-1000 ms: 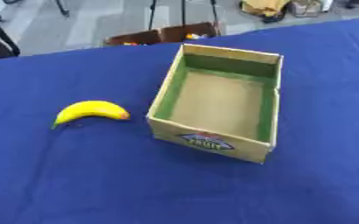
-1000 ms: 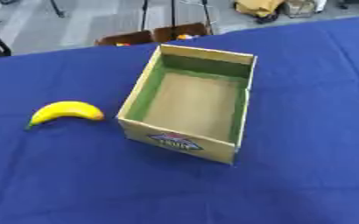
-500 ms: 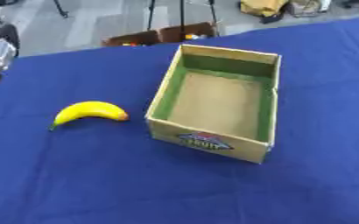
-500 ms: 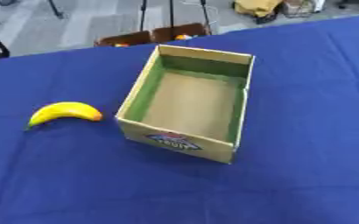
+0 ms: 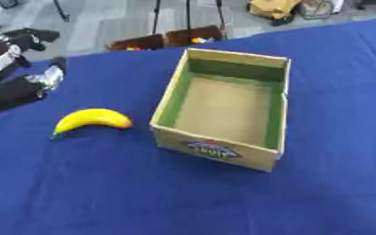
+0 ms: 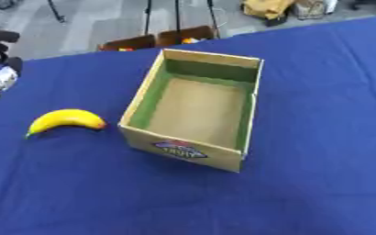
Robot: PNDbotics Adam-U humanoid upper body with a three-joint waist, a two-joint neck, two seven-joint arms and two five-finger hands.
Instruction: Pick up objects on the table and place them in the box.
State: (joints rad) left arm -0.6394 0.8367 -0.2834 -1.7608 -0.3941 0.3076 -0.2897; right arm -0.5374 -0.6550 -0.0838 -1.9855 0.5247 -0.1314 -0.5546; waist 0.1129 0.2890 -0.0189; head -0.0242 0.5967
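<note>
Left eye view first: the robot's left hand (image 5: 19, 78) comes in from the upper left edge, black with silver at the joints, hanging over the blue table (image 5: 103, 193). Its fingers hold nothing, but whether they are straight or curled I cannot tell, since the shape is too blurred there. Only the hand and a bit of forearm show, and in the right eye view it is cut down to a dark sliver at the left border.

Down on the cloth lies the banana (image 5: 91, 120), yellow, curved, with its arch upward in the picture, a reddish spot at its right end and a greenish tip at its left. It sits just below and to the right of the hand, near it but clearly apart, nothing touching it. It is on the table, outside the box.

To the banana's right stands the cardboard box (image 5: 215, 148), open at the top, set a little askew on the table. Its inner walls are green, its floor plain brown, and a coloured label sits on the near outer wall. Nothing lies inside it. A narrow strip of blue cloth separates the banana's right end from the box's left wall.

The right hand appears in neither view.

Beyond the table's far edge, on the grey floor, sit two open brown cartons (image 5: 167, 39) with some orange things inside.
</note>
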